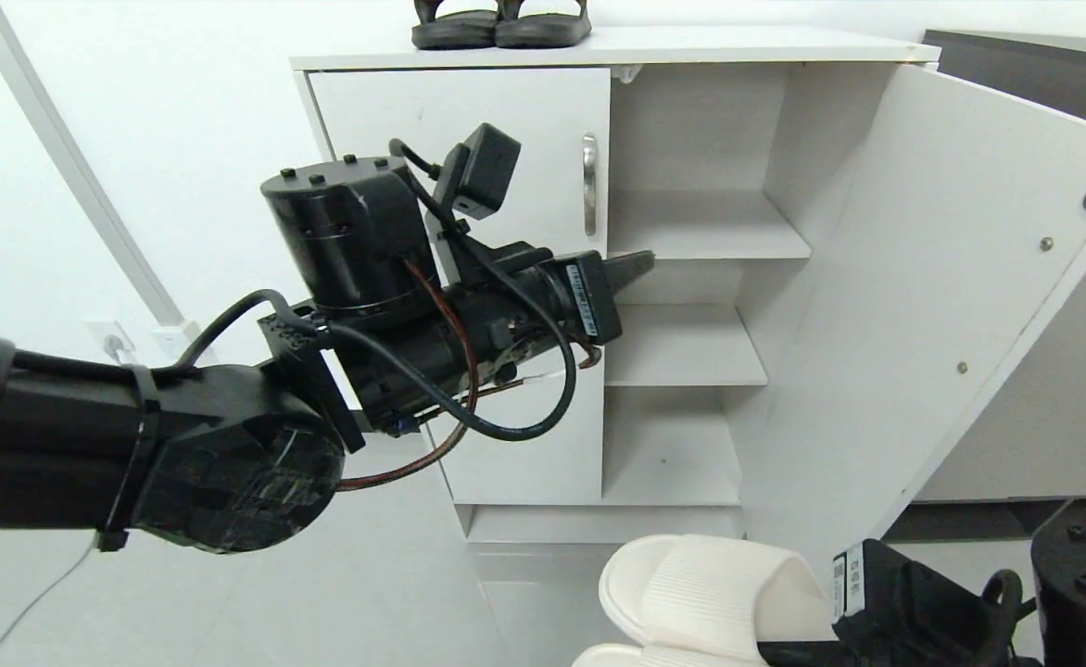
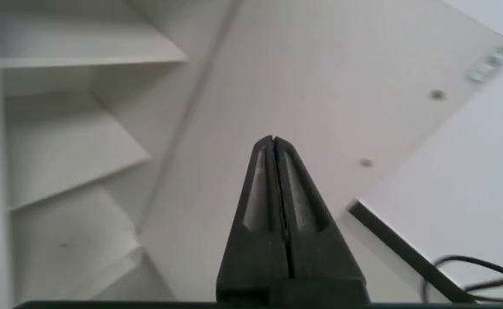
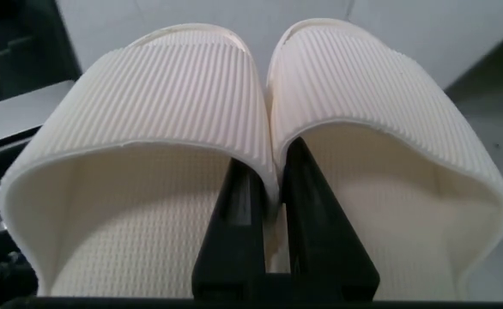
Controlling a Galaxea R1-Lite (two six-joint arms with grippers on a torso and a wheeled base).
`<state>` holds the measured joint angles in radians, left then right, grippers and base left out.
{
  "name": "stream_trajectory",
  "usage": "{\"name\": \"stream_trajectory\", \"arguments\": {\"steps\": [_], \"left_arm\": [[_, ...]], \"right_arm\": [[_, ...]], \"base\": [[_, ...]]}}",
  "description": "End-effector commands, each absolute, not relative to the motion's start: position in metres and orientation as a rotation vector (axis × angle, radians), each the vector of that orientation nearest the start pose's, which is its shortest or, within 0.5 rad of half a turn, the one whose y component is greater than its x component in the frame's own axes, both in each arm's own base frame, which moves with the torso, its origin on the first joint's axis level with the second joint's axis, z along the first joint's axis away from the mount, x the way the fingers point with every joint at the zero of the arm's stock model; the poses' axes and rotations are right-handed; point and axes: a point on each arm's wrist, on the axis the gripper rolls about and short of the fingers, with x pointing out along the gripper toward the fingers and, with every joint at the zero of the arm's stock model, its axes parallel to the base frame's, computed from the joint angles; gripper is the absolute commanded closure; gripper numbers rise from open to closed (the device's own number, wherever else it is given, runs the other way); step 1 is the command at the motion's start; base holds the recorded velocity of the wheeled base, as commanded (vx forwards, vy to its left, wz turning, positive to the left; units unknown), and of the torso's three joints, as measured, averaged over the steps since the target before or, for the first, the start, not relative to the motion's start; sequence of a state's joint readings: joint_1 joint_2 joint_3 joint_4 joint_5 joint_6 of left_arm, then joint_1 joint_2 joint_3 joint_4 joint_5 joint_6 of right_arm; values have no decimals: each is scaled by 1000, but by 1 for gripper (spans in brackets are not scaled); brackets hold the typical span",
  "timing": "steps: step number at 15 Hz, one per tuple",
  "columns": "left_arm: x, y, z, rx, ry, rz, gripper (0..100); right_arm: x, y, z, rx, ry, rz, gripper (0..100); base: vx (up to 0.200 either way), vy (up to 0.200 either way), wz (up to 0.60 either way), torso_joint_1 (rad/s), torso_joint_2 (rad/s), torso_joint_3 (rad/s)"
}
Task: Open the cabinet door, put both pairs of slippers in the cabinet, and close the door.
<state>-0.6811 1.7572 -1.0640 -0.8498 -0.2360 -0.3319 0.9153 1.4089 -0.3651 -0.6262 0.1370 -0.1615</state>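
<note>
The white cabinet [image 1: 543, 120] stands with its right door [image 1: 951, 306] swung open, showing bare shelves [image 1: 691, 352]. A black pair of slippers [image 1: 501, 26] sits on the cabinet top. My left gripper [image 1: 640, 264] is shut and empty, held at the edge of the open compartment by the closed left door's handle [image 1: 589, 183]; its shut fingers [image 2: 273, 206] point toward the open door [image 2: 337, 103]. Low at the front, my right gripper [image 3: 271, 223] is shut on the inner walls of the white pair of slippers [image 3: 260, 112], which shows below the cabinet as white slippers [image 1: 700, 593].
A grey cabinet [image 1: 1053, 371] stands behind the open door on the right. A white wall with a socket [image 1: 112, 343] lies to the left. The floor in front of the cabinet is pale.
</note>
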Motion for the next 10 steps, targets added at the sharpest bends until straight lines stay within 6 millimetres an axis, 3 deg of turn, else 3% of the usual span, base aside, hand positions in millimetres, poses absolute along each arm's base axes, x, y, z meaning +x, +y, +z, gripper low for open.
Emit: {"name": "stream_trajectory", "arguments": {"steps": [1, 4, 7, 10], "left_arm": [[253, -186, 265, -357, -51, -806, 100], [210, -116, 269, -363, -91, -584, 100], [123, -46, 258, -280, -58, -364, 100], [36, -6, 239, -242, -25, -121, 100]], "right_arm": [[137, 159, 143, -280, 338, 995, 100], [163, 164, 152, -169, 360, 832, 100], [183, 177, 154, -110, 373, 652, 100], [201, 186, 153, -84, 364, 528, 100]], "base": [[0, 0, 0, 0, 0, 0], [0, 0, 0, 0, 0, 0], [0, 0, 0, 0, 0, 0], [0, 0, 0, 0, 0, 0]]}}
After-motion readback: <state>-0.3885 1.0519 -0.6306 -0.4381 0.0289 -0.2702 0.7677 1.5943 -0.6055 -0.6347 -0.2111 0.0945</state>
